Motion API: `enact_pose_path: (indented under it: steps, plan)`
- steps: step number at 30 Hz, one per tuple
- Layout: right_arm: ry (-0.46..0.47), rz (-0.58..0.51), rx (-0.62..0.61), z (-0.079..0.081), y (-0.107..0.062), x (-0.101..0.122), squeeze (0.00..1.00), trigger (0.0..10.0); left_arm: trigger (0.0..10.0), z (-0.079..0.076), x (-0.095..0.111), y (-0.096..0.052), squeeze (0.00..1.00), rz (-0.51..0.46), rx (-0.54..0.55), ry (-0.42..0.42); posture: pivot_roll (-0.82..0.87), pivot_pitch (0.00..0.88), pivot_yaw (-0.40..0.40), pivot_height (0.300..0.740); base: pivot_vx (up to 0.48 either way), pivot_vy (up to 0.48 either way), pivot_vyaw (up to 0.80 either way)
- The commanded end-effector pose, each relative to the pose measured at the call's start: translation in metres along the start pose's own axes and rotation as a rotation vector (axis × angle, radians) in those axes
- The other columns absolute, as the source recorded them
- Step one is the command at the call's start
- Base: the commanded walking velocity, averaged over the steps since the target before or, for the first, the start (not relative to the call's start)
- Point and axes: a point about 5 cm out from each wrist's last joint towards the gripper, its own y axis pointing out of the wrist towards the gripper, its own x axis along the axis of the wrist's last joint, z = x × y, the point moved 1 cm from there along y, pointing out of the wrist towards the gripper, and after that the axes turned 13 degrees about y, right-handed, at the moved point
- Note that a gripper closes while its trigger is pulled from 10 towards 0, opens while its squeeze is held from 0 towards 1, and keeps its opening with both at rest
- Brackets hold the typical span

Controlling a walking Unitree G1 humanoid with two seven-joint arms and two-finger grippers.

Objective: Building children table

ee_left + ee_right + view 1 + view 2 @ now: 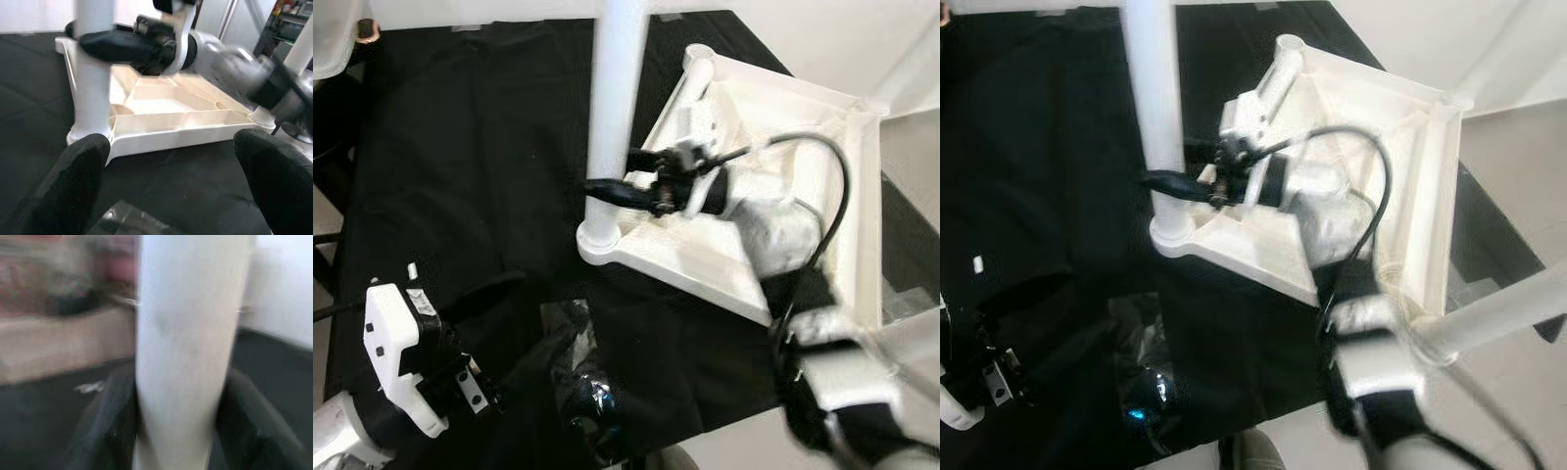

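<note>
A black cloth (460, 147) is spread over a table, and that's where the whole build is laid out. The right gripper (607, 191) is seen low on the upright white leg (615, 88), with a black finger on each side of it; in the right wrist view the leg (183, 347) is squeezed between both fingers, so it can be called clamped on the leg. The leg is stood in the corner socket (599, 238) of the white tabletop (803, 196), which is laid upside down on the cloth with its ribbed underside facing up. Another socket (698, 57) is seen at the far corner, and a second leg (1498, 318) looks to be already fitted at the near right corner.

The left gripper (171, 171) is held off to the near left above the cloth, its fingers (73, 181) wide apart with nothing between them, pointed at the tabletop edge. A crinkled bit of clear plastic wrap (570, 333) is left on the cloth near it.

So the step in hand is probably seating or twisting this leg home in its socket. Next, it'd likely need to be pressed straight down or turned until snug while kept vertical; whether it's fully seated can't be told from here.
</note>
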Motion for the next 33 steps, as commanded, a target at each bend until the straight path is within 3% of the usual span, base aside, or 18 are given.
enact_pose_path:
  steps: [1,3,4,5,9,11,17,18,22,23,29,31,33]
  plan:
    - [-0.021,0.278,-0.348,0.003,-0.010,-0.068,0.00,0.0,10.0,-0.002,-0.001,-0.002,0.00,0.007,-0.014,-0.011,0.18,0.305,-0.128,0.740,0.000,0.000,0.00]
    - [0.043,0.283,-0.503,0.048,-0.022,-0.091,0.00,0.0,10.0,0.000,-0.002,-0.002,0.00,0.008,-0.011,-0.009,0.18,0.310,-0.102,0.740,0.000,0.000,0.00]
    - [0.043,0.283,-0.503,0.048,-0.022,-0.091,0.00,0.0,10.0,0.000,-0.002,-0.002,0.00,0.008,-0.011,-0.009,0.18,0.310,-0.102,0.740,0.000,0.000,0.00]
    - [0.094,0.260,-0.491,0.067,-0.015,-0.092,0.00,0.0,10.0,0.000,-0.001,0.003,0.00,-0.013,-0.025,-0.021,0.17,0.301,-0.098,0.740,0.000,0.000,0.00]
    - [0.098,0.241,-0.486,0.068,-0.007,-0.086,0.00,0.0,10.0,-0.001,-0.002,0.005,0.00,-0.022,-0.036,-0.025,0.16,0.289,-0.101,0.740,0.000,0.000,0.00]
    - [0.157,0.246,-0.421,0.078,0.004,-0.082,0.00,0.0,10.0,0.000,-0.003,0.006,0.00,-0.022,-0.039,-0.020,0.16,0.289,-0.108,0.740,0.000,0.000,0.00]
    - [0.195,0.261,-0.381,0.095,0.003,-0.073,0.00,0.0,10.0,0.002,-0.002,0.004,0.00,-0.018,-0.033,-0.013,0.16,0.294,-0.107,0.740,0.000,0.000,0.00]
    - [0.175,0.260,-0.380,0.092,0.001,-0.069,0.00,10.0,10.0,0.002,-0.002,0.004,0.00,-0.019,-0.033,-0.014,0.16,0.294,-0.107,0.740,0.000,0.000,0.00]
    - [0.149,0.225,-0.376,0.081,-0.002,-0.058,0.00,10.0,10.0,0.001,-0.003,0.004,0.00,-0.019,-0.036,-0.016,0.16,0.296,-0.108,0.740,0.000,0.000,0.00]
    - [0.146,0.188,-0.367,0.072,-0.002,-0.047,1.00,10.0,10.0,0.001,-0.003,0.004,0.00,-0.019,-0.038,-0.018,0.16,0.297,-0.110,0.740,0.000,0.000,0.00]
    - [0.141,0.065,-0.288,0.050,0.001,-0.014,1.00,10.0,10.0,0.000,-0.003,0.005,0.00,-0.019,-0.038,-0.019,0.16,0.298,-0.111,0.740,0.000,0.000,0.00]
    - [0.141,0.065,-0.288,0.050,0.001,-0.014,1.00,10.0,10.0,0.000,-0.003,0.005,0.00,-0.019,-0.038,-0.019,0.16,0.298,-0.111,0.740,0.000,0.000,0.00]
    - [0.124,0.034,-0.085,0.054,0.004,0.008,1.00,10.0,10.0,-0.001,-0.003,0.005,0.00,-0.020,-0.039,-0.021,0.16,0.300,-0.115,0.740,0.000,0.000,0.00]
